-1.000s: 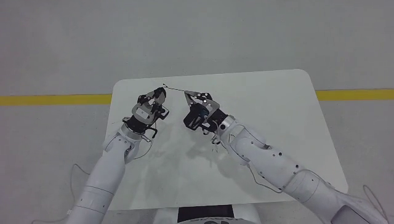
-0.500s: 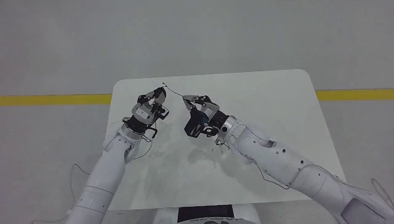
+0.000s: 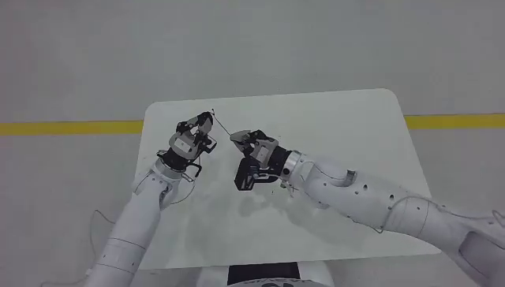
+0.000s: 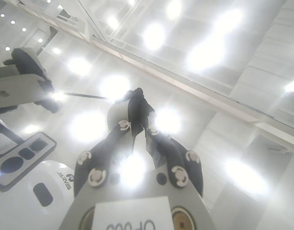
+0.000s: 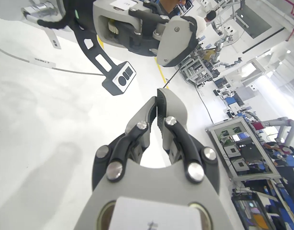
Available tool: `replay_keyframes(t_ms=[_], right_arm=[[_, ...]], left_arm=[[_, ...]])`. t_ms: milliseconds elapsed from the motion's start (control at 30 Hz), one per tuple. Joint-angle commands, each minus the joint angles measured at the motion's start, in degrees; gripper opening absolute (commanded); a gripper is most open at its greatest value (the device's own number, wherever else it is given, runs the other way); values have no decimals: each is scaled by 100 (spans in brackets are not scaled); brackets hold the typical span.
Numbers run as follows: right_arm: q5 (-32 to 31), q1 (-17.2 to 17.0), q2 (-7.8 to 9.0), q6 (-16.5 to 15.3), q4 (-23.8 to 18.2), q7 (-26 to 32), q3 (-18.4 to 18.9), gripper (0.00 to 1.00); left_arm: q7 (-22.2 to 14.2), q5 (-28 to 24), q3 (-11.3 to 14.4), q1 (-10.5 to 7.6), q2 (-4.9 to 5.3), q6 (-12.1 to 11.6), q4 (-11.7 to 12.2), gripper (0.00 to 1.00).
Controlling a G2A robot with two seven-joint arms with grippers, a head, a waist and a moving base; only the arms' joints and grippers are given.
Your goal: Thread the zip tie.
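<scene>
Pinching the zip tie (image 4: 87,95) above the bench (image 3: 355,129) at both ends, squeezed in the pressed-together left tool (image 4: 138,101) and right tool (image 5: 157,104) alike, and holding it lengthwise straight across the gap between them.

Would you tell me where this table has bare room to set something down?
The widest bare patch on the table is its far right part, between the right arm and the right edge. A narrow strip lies along the far edge. It is crowded at left centre, where the left gripper and right gripper hold the zip tie.
</scene>
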Motion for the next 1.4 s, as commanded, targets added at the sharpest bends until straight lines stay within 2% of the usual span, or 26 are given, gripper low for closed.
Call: replay_keyframes(t_ms=[0, 267, 567, 900, 1067, 1267, 1300, 1333, 1367], right_arm=[[0, 32, 27, -98, -32, 7, 11, 0], [0, 128, 85, -291, -129, 50, 11, 0], [0, 472, 58, -1100, -347, 364, 11, 0], [0, 543, -17, -1682, -359, 657, 11, 0], [0, 541, -42, -1716, -351, 694, 11, 0], [0, 304, -49, -1290, -130, 469, 11, 0], [0, 260, -45, -1231, -97, 446, 11, 7], [0, 184, -38, -1060, -42, 388, 11, 34], [0, 144, -29, -960, 1, 352, 11, 49]], left_arm=[[0, 0, 0, 0, 0, 0, 0, 0], [0, 0, 0, 0, 0, 0, 0, 0], [0, 0, 0, 0, 0, 0, 0, 0], [0, 0, 0, 0, 0, 0, 0, 0], [0, 0, 0, 0, 0, 0, 0, 0], [0, 0, 0, 0, 0, 0, 0, 0], [0, 0, 0, 0, 0, 0, 0, 0], [0, 0, 0, 0, 0, 0, 0, 0], [0, 0, 0, 0, 0, 0, 0, 0]])
